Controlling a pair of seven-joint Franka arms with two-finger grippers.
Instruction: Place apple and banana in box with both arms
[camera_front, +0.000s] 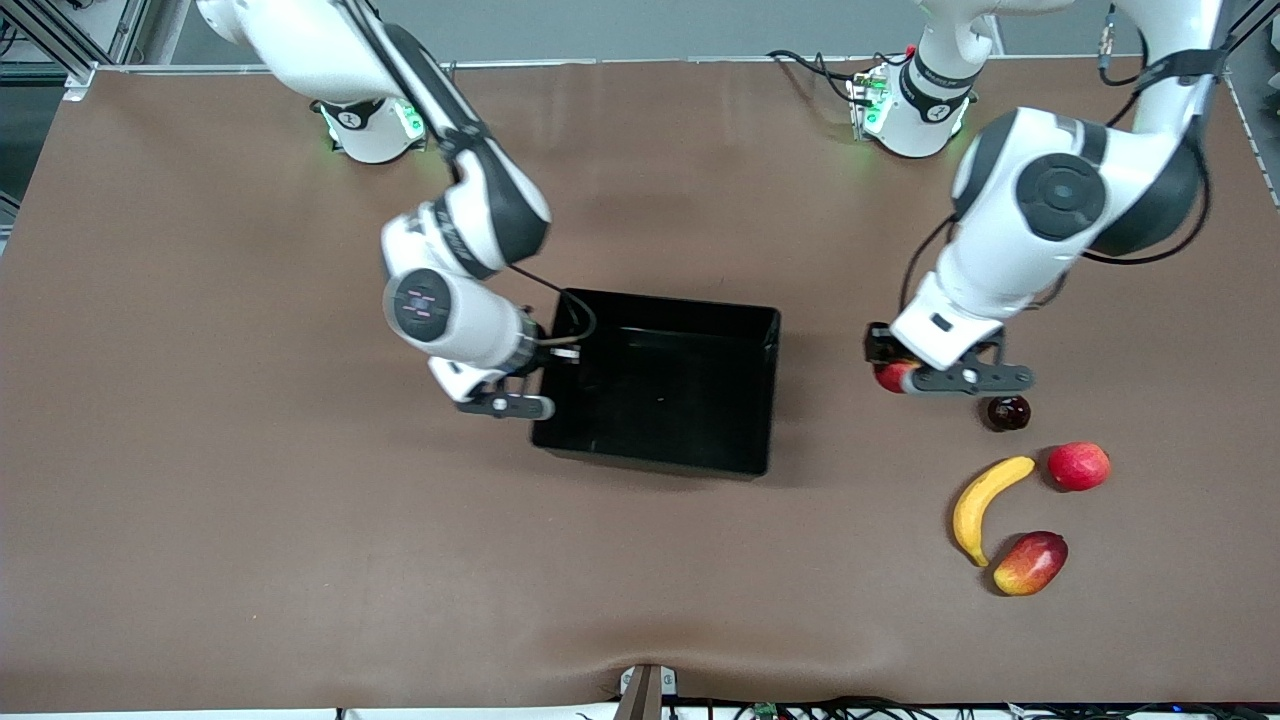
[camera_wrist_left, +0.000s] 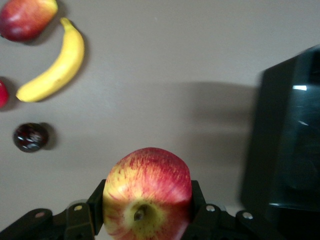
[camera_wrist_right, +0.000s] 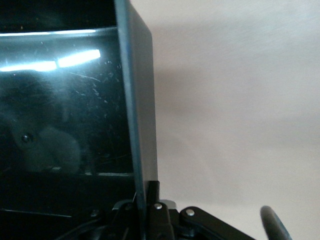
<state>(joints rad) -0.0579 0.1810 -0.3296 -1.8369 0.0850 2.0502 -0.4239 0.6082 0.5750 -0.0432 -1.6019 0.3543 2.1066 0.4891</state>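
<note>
On the brown table (camera_front: 250, 520), matte covering, slight ripple along the edge nearest the front camera; cables run along that edge and near the arm bases. Grey floor and metal framing show past the table at the bases' side.

Box (camera_front: 762, 400) sits near table centre, open top, glossy inside, nothing in it. Right gripper (camera_front: 520, 398) is at the box's wall toward the right arm's end; right wrist view shows that wall (camera_wrist_right: 142, 125) running straight into the gripper, one finger (camera_wrist_right: 272, 225) outside it. The fingers pinch the wall.

Left gripper (camera_front: 925, 378) is over bare table between the box and the fruit group, toward the left arm's end. Fingers (camera_wrist_left: 80, 220) are pinched on the apple (camera_wrist_left: 147, 192), one on each side; red-streaked skin with yellow patch, stem dimple facing the wrist camera.

Remaining on table, nearer the front camera than the left gripper: dark round fruit (camera_front: 1007, 412), banana (camera_front: 985, 505), red fruit (camera_front: 1078, 466) just beside the banana's tip, mango (camera_front: 1031, 563) near its other end. None touching.
</note>
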